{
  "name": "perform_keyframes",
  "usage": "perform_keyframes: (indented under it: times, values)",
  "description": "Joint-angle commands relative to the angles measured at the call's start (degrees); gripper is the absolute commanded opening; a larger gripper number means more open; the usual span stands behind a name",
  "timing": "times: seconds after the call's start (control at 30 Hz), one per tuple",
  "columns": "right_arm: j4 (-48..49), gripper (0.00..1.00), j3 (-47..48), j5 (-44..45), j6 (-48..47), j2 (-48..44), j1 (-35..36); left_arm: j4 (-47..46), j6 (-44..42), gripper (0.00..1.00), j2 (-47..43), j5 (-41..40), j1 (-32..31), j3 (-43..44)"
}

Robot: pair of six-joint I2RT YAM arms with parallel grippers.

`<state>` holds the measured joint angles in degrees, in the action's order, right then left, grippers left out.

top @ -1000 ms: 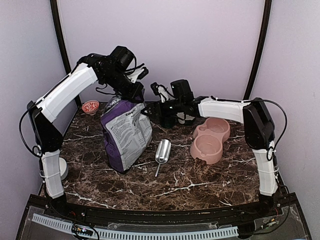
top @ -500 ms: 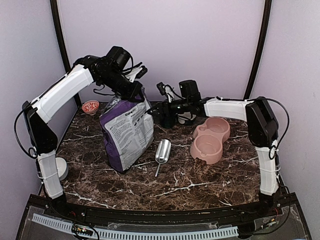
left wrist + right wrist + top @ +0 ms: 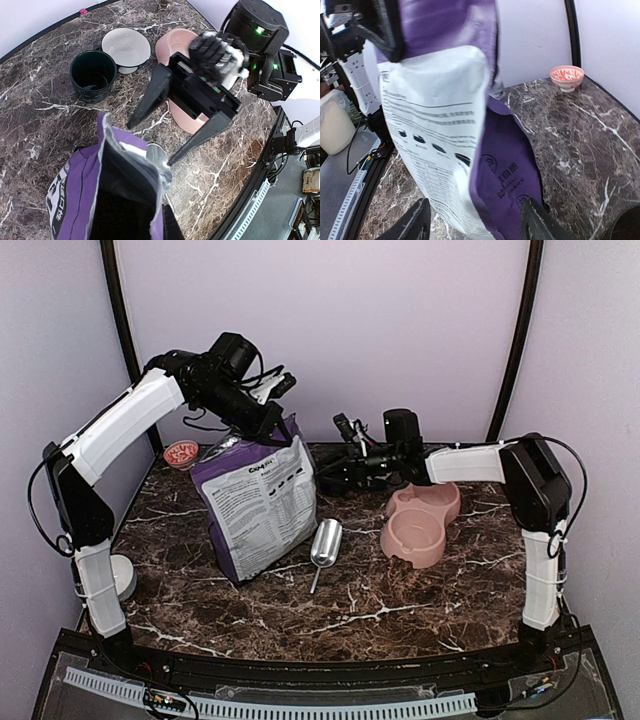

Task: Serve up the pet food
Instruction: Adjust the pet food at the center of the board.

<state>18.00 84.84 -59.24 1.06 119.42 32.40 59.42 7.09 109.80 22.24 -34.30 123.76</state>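
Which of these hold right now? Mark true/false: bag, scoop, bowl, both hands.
1. The left hand grips the purple bag by its top. True.
2. The right hand holds the metal scoop. False: the scoop lies on the table between the bag and the pink double bowl. The right hand is open near the bag, holding nothing.
3. The bag's mouth is open. True.
4. The pink double bowl is full of kibble. False: both wells look empty.
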Motion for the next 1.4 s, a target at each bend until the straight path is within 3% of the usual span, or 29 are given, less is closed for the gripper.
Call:
perform_keyframes:
  times: [0.0, 0.2, 0.4, 0.93, 1.13, 1.2, 1.27, 1.37]
  values:
    - [13.49, 0.59, -1.05, -6.85, 5.82, -0.82, 0.25, -6.34, 0.9, 0.0, -6.71, 6.65, 0.82, 1.41]
    - [14.37, 0.48, -0.4, -6.9, 7.03, -0.22, 1.04, -6.25, 0.97, 0.0, -6.61, 6.67, 0.91, 1.44]
    - [11.28, 0.51, 1.04, -1.78, 4.98, 0.94, 1.35, -6.17, 1.0, 0.0, -6.53, 6.77, 0.91, 1.47]
    - [3.55, 0.45, 3.02, 1.14, -0.46, 2.34, 2.09, -6.33, 0.89, 0.0, -6.09, 7.29, 0.91, 1.13]
    - [3.32, 0.51, 4.08, 2.38, -0.53, 3.05, 2.5, -6.24, 0.9, 0.0, -6.09, 7.64, 0.91, 1.1]
    - [3.28, 0.42, 4.19, 1.66, -0.52, 3.01, 2.58, -6.16, 0.82, 0.0, -6.07, 7.59, 0.91, 1.12]
    - [3.34, 0.25, 4.04, 1.17, -0.62, 2.79, 2.69, -6.18, 0.79, 0.0, -6.08, 7.51, 0.91, 1.1]
    - [3.26, 0.09, 3.34, 0.94, -0.99, 2.45, 2.68, -6.24, 0.71, 0.0, -6.09, 7.49, 0.92, 1.19]
